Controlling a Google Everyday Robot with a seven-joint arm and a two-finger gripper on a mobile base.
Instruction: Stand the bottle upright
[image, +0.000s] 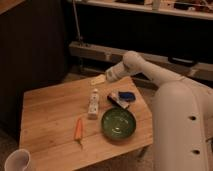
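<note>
Over the far edge of the table (45, 115) hangs my claw (98, 79), raised off the wood and holding nothing that I can see; how wide it stands I cannot tell. The bottle (93, 103) lies flat on its side near the middle of the table, nearer the camera than my claw and well apart from it. Its long axis runs roughly from the far edge toward the near one, and the slimmer end seems to point toward the far edge.

As I judge it, the step in hand is the reach and the grasp. I should come down across the bottle's width, not along its length, and take it toward the slimmer end, so that when I tip it the base swings down and meets the wood first. It looks light and smooth, so it may roll away if I touch one side before the other; I want to close evenly from both sides.

Neighbours matter here. The bowl (118, 123) sits just beside the bottle's near end, and a packet (121, 98) lies to the bowl's far side, so my wrist has little room there. The carrot (78, 129) lies on the other side, near but apart. The cup (16, 161) is far off at the near corner and no concern.
</note>
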